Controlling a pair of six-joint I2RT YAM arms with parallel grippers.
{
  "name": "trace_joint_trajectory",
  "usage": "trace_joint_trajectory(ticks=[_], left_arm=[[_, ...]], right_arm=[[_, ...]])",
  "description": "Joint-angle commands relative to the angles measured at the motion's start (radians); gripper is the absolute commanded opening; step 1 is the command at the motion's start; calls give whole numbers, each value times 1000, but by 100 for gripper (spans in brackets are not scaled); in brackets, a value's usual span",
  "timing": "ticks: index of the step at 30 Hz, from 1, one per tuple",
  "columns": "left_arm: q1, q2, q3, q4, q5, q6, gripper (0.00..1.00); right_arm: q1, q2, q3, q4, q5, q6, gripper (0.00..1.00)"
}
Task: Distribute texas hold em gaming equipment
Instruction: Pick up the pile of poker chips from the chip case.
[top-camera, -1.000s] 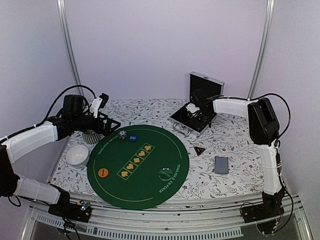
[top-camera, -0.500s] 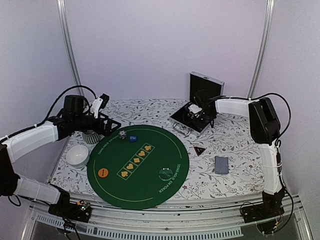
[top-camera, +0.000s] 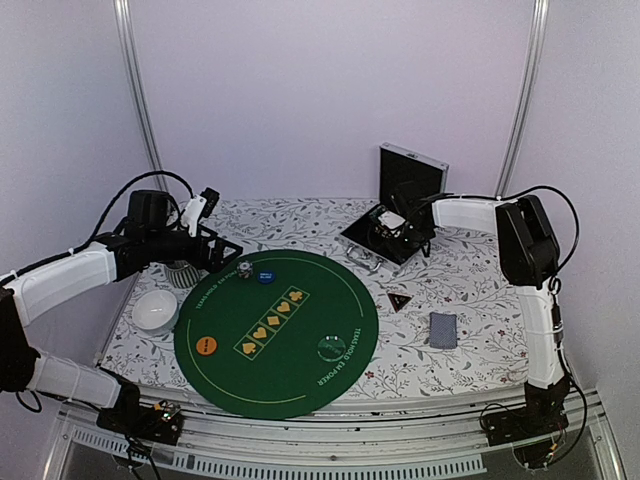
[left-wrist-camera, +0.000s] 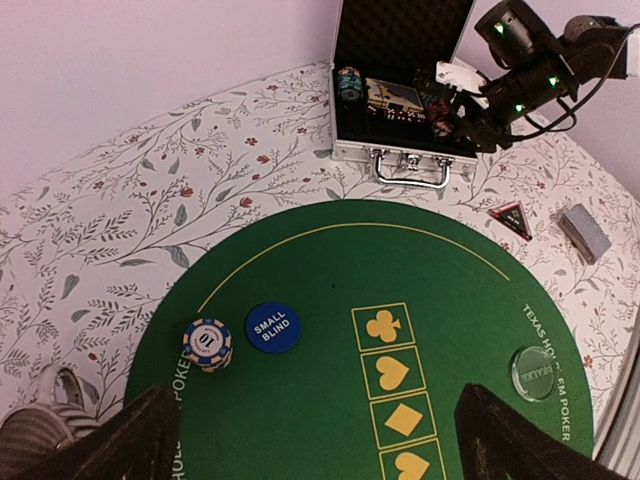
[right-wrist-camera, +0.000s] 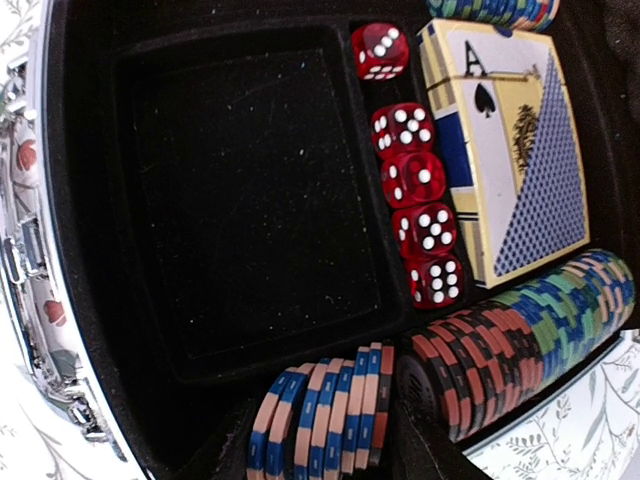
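Five translucent red dice (right-wrist-camera: 415, 190) with white pips counted in one narrow slot of the foam-lined aluminium case (left-wrist-camera: 405, 160), lid raised, at the far right of the floral-patterned desk (top-camera: 460, 290). Just beside the dice, one glossy boxed deck (right-wrist-camera: 510, 150) showing an ace of spades. Along the case's edge, one long row of ridged chips (right-wrist-camera: 530, 340) standing on edge in red, black, green and blue. Large square compartment (right-wrist-camera: 250, 190) lined in speckled black foam.

Right end effector (right-wrist-camera: 325, 450) inside the case, closing on a short stack of pink-and-blue chips (right-wrist-camera: 320, 395), with dark fingers (right-wrist-camera: 415, 425) at both ends.

On the round green felt mat (top-camera: 275, 400):
- One short stack of blue-and-cream chips (left-wrist-camera: 207, 343) near the far left rim.
- One flat blue disc (left-wrist-camera: 272, 327) marked SMALL BLIND, just beside that stack.
- One clear round disc (left-wrist-camera: 533, 372) near the right rim.
- One orange disc (top-camera: 206, 346) near the left rim.
- Five yellow suit boxes (top-camera: 270, 322) printed in a line across the middle.

Off the mat, on the desk to its right:
- One small dark red-edged triangle (left-wrist-camera: 511, 218).
- One grey-blue-backed card deck (left-wrist-camera: 585, 232) near it, not touching.

Left of the mat, one smooth white bowl (top-camera: 155, 310) and one striped cup (top-camera: 183, 272) behind it.

Left end effector (left-wrist-camera: 318, 400) over the mat's far left part, fingers spread wide apart.
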Motion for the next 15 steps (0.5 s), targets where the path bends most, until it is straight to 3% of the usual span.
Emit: trace_joint_trajectory(ticks=[1,12,15], left_arm=[[-13,3,-10,-4,5,13,98],[-17,2,-10,-3,3,16,98],[-18,-2,-10,-1,-1,22,98]], right_arm=[[-23,38,5,14,-51,4,43],[-28,0,-2,12,-80,18,7],[-28,-47,-3,9,-104,25,4]])
